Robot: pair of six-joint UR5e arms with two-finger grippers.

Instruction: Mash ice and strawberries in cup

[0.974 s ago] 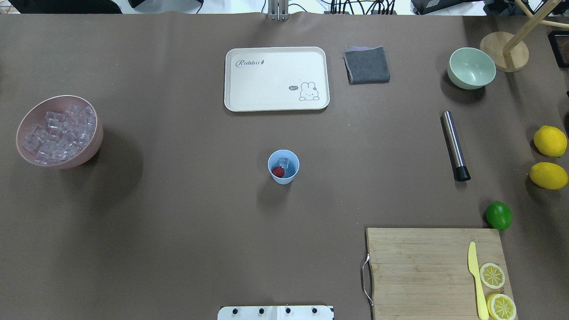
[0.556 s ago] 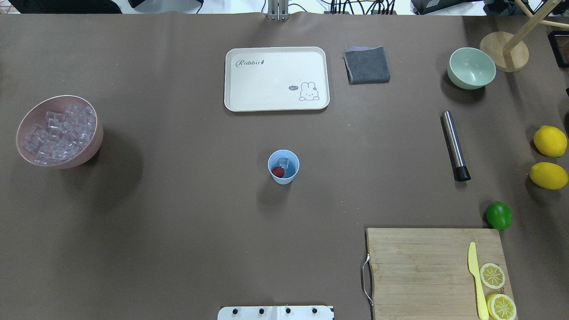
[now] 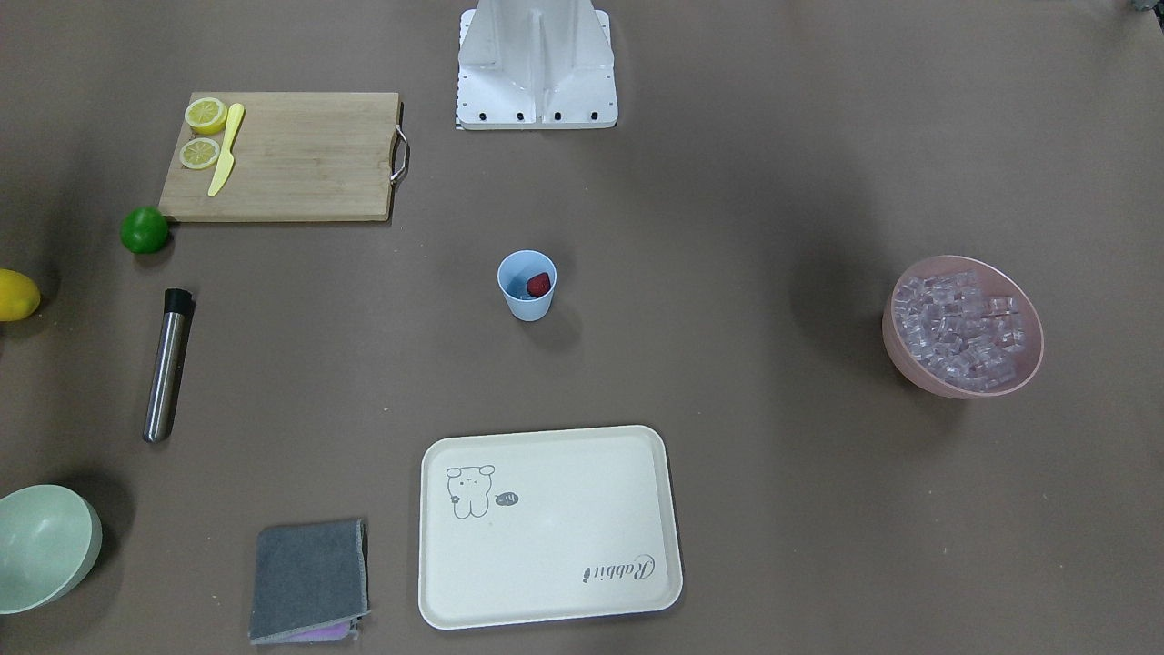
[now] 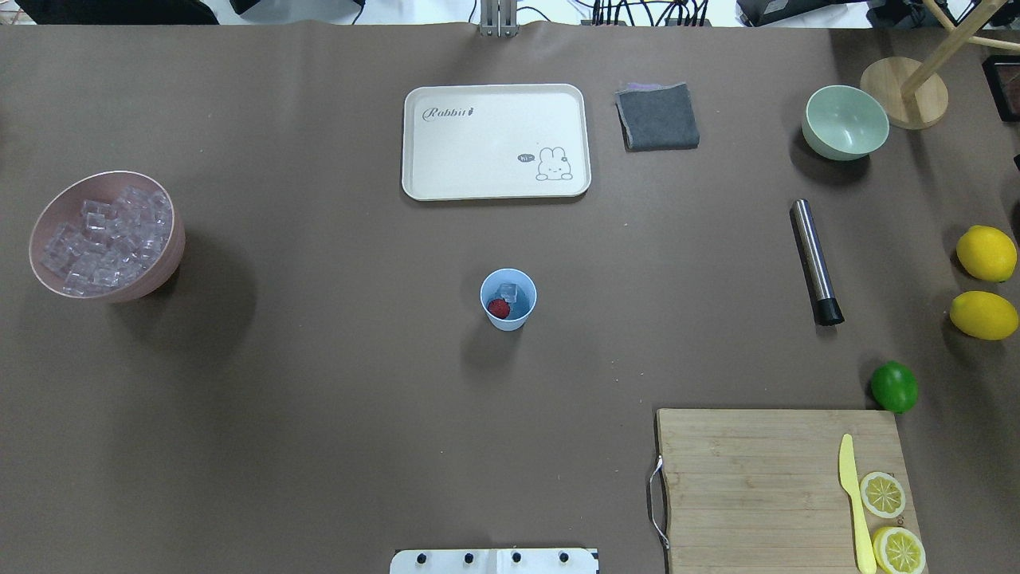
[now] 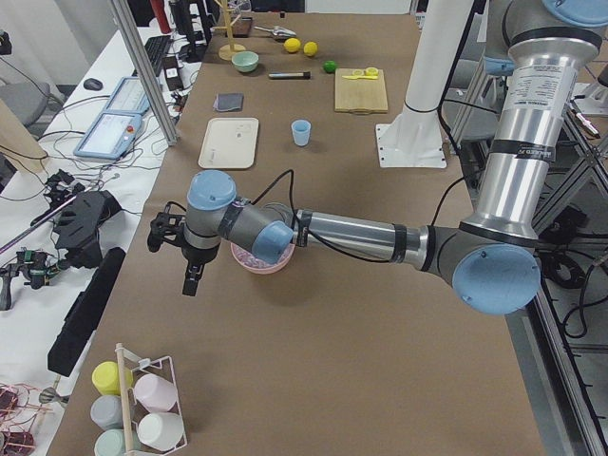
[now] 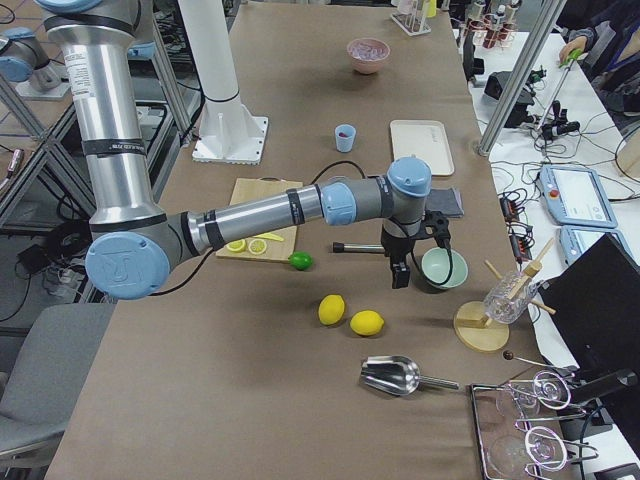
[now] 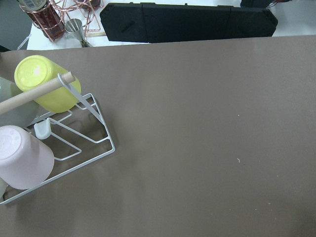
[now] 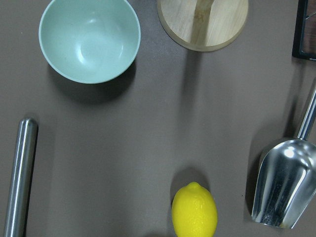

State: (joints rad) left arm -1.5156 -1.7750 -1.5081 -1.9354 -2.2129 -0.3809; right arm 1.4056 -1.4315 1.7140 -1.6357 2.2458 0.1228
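The light blue cup (image 4: pixel 508 300) stands upright mid-table, also in the front view (image 3: pixel 526 285). Inside it lie the red strawberry (image 4: pixel 499 308) and a clear ice cube (image 4: pixel 510 290). A heap of ice (image 4: pixel 107 239) fills the pink bowl (image 4: pixel 171 253) at the left. A steel muddler (image 4: pixel 814 260) lies at the right, also in the right wrist view (image 8: pixel 19 177). My left gripper (image 5: pixel 191 280) hangs beyond the pink bowl, far from the cup. My right gripper (image 6: pixel 399 272) hangs beyond the muddler and the pale green bowl (image 6: pixel 442 268). Both are open.
A cream tray (image 4: pixel 496 141) and grey cloth (image 4: pixel 657 116) lie behind the cup. A cutting board (image 4: pixel 785 486) with a yellow knife and lemon slices, a lime (image 4: pixel 894 387) and two lemons (image 4: pixel 986 253) sit right. A steel scoop (image 8: pixel 285 182) and a cup rack (image 7: pixel 54 133) lie at the table's ends.
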